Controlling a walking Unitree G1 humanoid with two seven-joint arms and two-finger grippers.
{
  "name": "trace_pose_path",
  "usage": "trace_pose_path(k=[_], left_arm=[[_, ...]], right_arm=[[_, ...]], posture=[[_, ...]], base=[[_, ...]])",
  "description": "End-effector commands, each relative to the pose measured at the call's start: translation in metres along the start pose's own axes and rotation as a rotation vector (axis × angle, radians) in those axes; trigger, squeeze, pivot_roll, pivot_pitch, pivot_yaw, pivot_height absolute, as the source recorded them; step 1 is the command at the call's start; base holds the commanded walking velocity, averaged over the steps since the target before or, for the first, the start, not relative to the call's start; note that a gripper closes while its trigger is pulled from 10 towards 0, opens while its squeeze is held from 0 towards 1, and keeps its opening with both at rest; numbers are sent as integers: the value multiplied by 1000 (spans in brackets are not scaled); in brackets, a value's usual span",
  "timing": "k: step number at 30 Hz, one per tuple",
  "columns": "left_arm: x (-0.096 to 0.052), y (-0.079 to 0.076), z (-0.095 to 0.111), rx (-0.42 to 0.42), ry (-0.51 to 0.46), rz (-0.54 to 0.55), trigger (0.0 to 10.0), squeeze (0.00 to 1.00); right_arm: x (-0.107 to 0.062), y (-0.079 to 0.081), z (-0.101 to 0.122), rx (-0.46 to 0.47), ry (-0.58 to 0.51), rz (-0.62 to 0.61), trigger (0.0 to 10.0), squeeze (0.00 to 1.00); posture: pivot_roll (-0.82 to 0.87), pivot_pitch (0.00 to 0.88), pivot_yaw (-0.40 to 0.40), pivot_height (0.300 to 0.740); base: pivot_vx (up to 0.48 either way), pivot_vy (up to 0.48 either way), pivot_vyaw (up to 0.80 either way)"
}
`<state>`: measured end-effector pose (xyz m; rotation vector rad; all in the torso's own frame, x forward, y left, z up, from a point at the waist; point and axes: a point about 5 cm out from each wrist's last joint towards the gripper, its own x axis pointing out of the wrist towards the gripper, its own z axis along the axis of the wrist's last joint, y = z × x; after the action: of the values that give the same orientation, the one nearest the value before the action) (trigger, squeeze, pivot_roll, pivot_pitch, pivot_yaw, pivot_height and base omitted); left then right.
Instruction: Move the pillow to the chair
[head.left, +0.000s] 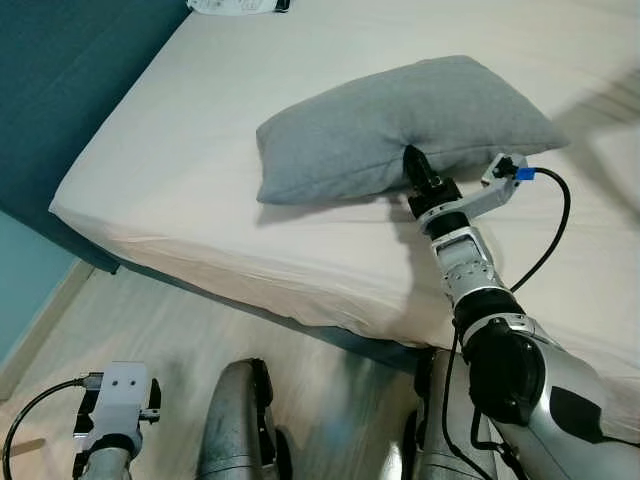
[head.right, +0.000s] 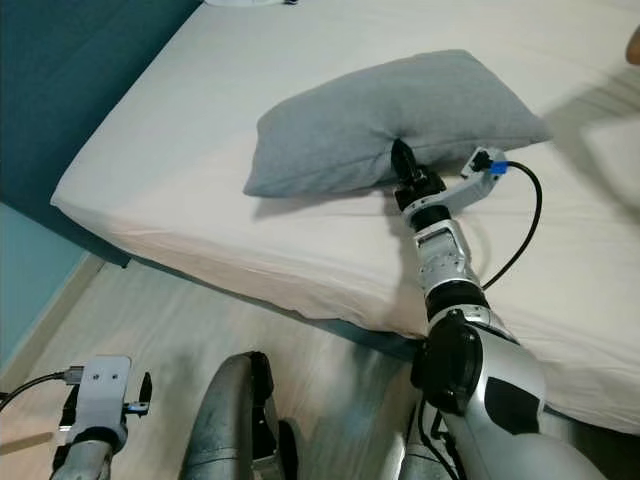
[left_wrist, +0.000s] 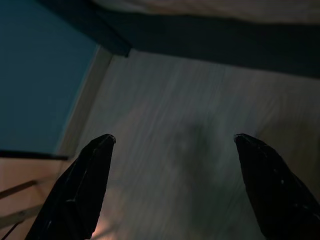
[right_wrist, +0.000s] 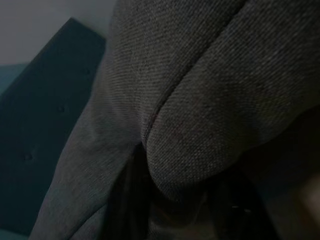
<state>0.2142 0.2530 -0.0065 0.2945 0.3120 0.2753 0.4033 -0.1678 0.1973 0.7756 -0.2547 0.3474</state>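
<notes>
A grey pillow (head.left: 400, 125) lies on the cream bed sheet (head.left: 190, 160), its near edge puckered where my right gripper (head.left: 412, 162) is shut on it. From the right wrist, bunched grey pillow fabric (right_wrist: 200, 100) sits tight against the camera. My left arm (head.left: 112, 405) hangs idle low beside the bed. Its gripper (left_wrist: 175, 137) is open over the wooden floor (left_wrist: 175, 100), with nothing between the fingers.
A dark teal headboard (head.left: 60, 80) stands along the left of the bed. The mattress edge (head.left: 300, 290) lies just ahead of my legs (head.left: 240, 420). A white object (head.left: 235, 5) rests at the far end of the bed. A black cable (head.left: 555, 225) loops by my right wrist.
</notes>
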Motion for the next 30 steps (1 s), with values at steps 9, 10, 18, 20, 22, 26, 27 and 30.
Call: trace_pose_path(k=[9,10,18,20,22,26,27,30], left_arm=[[4,-7,-2,-24,40,31,10000,0],[5,-6,-1,-31,37,43,10000,0],[20,2,10,-74,30,115,10000,0],[25,2,14,-91,30,133,10000,0],[33,2,22,-115,24,146,10000,0],[40,-5,31,-133,19,135,10000,0],[41,-7,32,-135,19,131,10000,0],[43,-15,33,-152,35,112,10000,0]], right_arm=[[5,15,-25,-61,128,40,0,0],[4,19,-34,-97,175,58,0,0],[-8,57,-92,-38,361,362,0,0],[-12,64,-100,24,370,418,0,0],[-18,72,-111,48,408,473,0,0],[-22,75,-118,43,445,508,0,0],[-22,74,-118,40,448,508,0,0],[-22,72,-116,18,460,503,0,0]], posture=[[93,269,40,540],[88,260,33,540],[50,189,-8,544],[36,172,-18,554],[18,143,-33,564],[-2,112,-44,578],[-2,112,-44,583],[-20,81,-47,592]], base=[[0,0,0],[0,0,0],[0,0,0],[0,0,0],[0,0,0],[0,0,0],[0,0,0],[0,0,0]])
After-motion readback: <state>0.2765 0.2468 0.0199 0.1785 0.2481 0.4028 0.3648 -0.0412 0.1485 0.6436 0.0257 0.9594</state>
